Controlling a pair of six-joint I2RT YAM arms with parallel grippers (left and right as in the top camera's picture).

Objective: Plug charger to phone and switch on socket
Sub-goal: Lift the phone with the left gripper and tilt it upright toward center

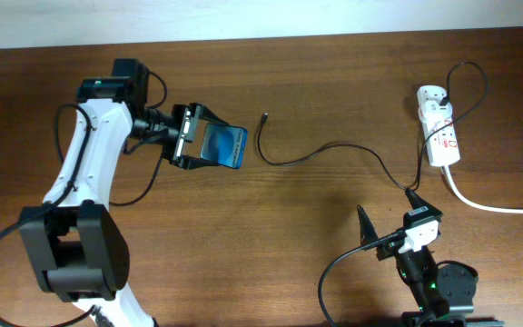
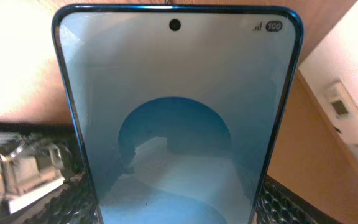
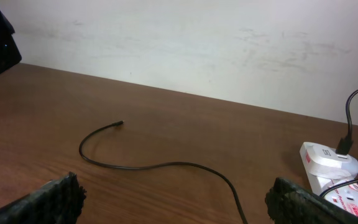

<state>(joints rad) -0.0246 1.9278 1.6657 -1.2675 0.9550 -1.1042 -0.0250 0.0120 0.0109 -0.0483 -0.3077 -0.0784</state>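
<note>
My left gripper [image 1: 192,136] is shut on the phone [image 1: 224,145] at the left of the table. In the left wrist view the phone's blue screen [image 2: 176,112] fills the frame, with the fingers [image 2: 176,214] clamped on its two long edges. The charger cable [image 1: 334,148] lies loose on the table, its connector tip [image 1: 263,116] free to the right of the phone. Its plug [image 1: 445,96] sits in the white socket [image 1: 441,136] at the far right. My right gripper [image 1: 390,216] is open and empty, well above the cable [image 3: 160,165] near the front edge. The socket also shows in the right wrist view [image 3: 327,163].
The socket's thick white cord [image 1: 488,205] runs off the right edge. A pale wall [image 3: 197,43] stands behind the table's far edge. The cable lies across the wood between the phone and the socket.
</note>
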